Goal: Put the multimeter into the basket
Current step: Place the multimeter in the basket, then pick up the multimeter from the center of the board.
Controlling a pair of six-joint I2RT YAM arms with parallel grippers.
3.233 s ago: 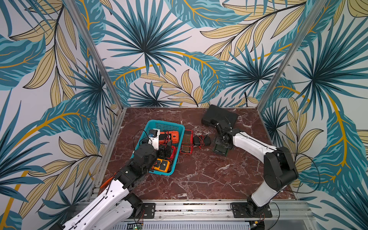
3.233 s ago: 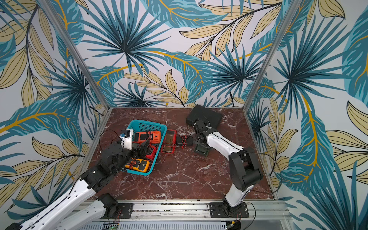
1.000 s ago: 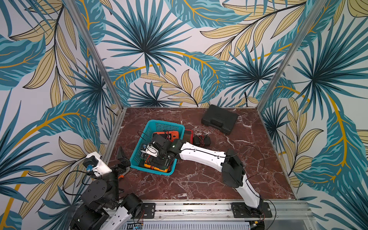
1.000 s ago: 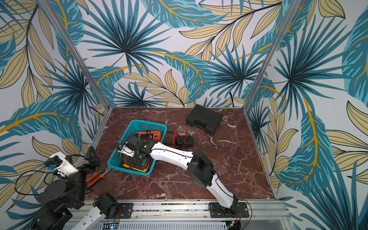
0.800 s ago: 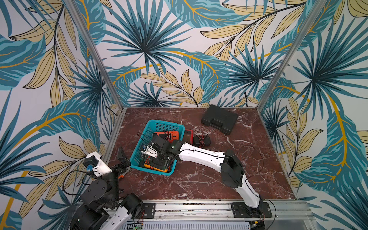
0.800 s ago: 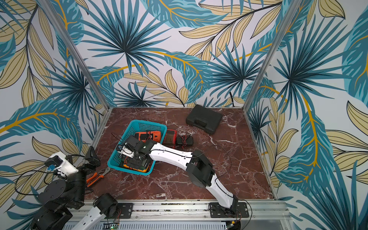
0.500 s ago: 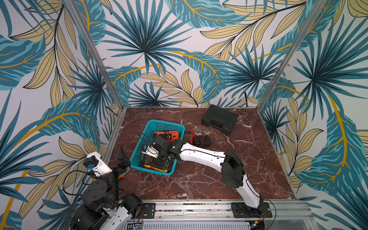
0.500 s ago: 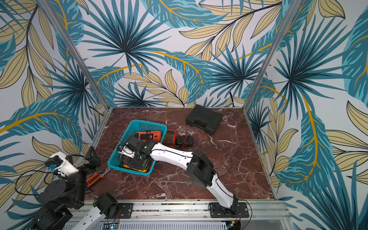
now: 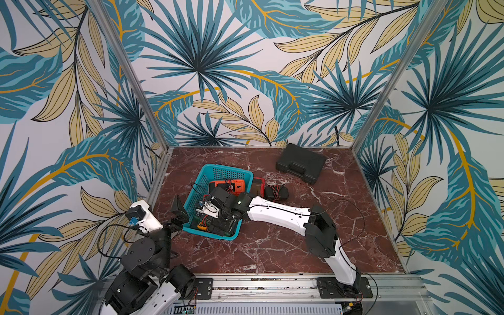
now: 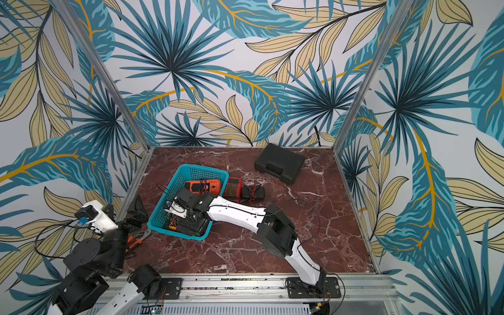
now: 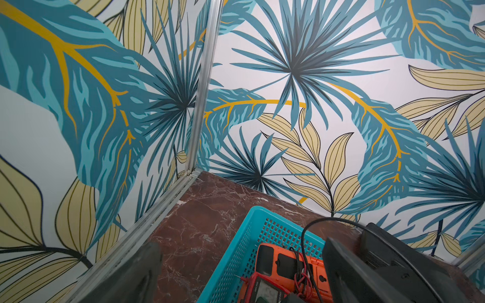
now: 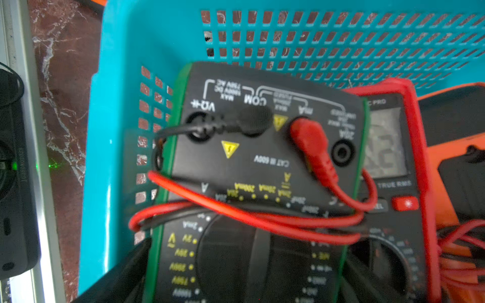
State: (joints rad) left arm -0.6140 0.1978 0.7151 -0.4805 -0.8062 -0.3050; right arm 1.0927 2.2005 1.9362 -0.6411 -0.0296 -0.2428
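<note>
Our right hand [image 12: 246,265] low in basket [image 12: 110,78], straddling meter [image 12: 262,162] flat at its near end | pinching or freed, we cannot tell | left hand [image 11: 240,275] spread, parked left, clear of the drop.

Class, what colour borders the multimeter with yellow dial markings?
Green; the multimeter shows best in the right wrist view.

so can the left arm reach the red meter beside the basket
Probably not directly: the basket and the right arm lie between the folded left arm and the red meter.
</note>
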